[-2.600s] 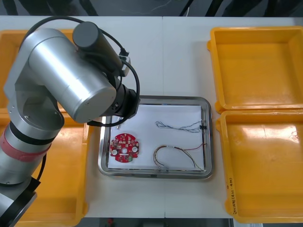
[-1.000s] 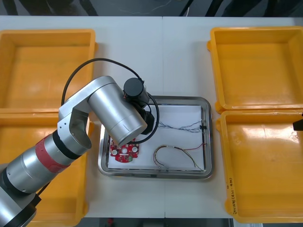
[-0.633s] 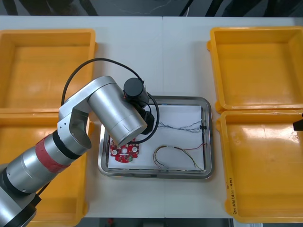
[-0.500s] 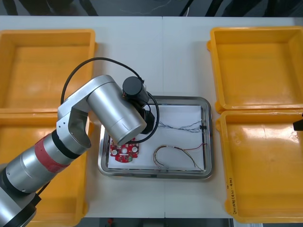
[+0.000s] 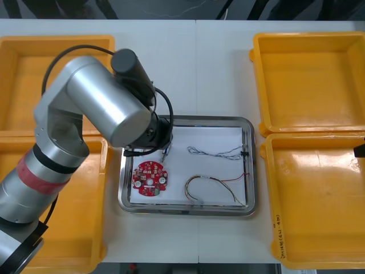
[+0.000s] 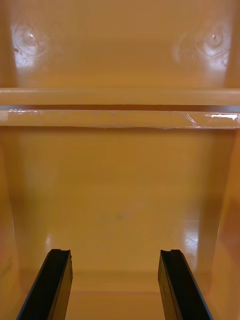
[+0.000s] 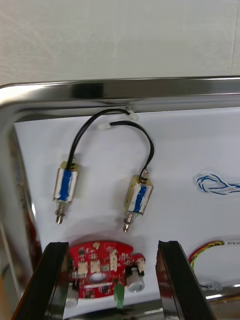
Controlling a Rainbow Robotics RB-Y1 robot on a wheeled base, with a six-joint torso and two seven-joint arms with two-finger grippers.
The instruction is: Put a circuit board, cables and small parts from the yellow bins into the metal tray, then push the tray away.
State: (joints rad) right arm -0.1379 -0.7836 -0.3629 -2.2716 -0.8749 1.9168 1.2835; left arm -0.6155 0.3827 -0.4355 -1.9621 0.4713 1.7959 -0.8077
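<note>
The metal tray [image 5: 251,171], white inside, holds a round red circuit board [image 5: 149,177], a blue and white cable [image 5: 215,152] and a red and yellow cable [image 5: 214,188]. My left arm [image 5: 108,108] hangs over the tray's far-left corner. Seen from the left wrist, the left gripper [image 7: 112,245] is open above the circuit board [image 7: 107,267], holding nothing. Just beyond its fingers lie two small metal parts [image 7: 66,184] [image 7: 140,195], each with a black cable. My right gripper [image 6: 115,252] is open over a bare bin floor [image 6: 120,200].
Yellow bins [image 5: 57,85] [image 5: 311,80] stand two at each side of the table, and their floors look bare. The tray's far rim [image 7: 125,89] borders bare white table. A black bit of the right arm [image 5: 360,150] shows at the right edge.
My left arm has moved lower and a little to the left, still over the tray's left part, and the whole circuit board now shows. The cables have not moved.
</note>
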